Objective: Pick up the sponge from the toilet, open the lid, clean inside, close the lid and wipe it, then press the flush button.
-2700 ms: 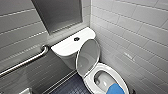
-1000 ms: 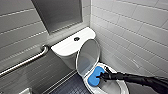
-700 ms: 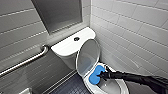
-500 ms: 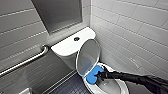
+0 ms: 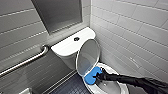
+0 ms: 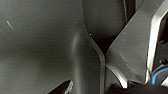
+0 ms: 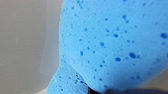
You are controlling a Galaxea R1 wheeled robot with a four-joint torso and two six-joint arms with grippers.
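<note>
The right gripper (image 5: pixel 99 76) pinches the sponge (image 5: pixel 91 77) against the back rim of the toilet (image 5: pixel 67 46) bowl, just under the raised lid (image 5: pixel 87 56); risk: a high stroke may knock the lid down onto the arm, or the soft pad may slip free

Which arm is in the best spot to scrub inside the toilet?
Right. The right gripper holds the sponge at the toilet bowl's rim, below the raised lid.

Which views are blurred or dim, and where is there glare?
Head view: soft overall, the lid shaded on its inner face. Left wrist view: dim, grey, one bright glare streak. Right wrist view: the sponge very close, evenly lit, slightly blurred.
</note>
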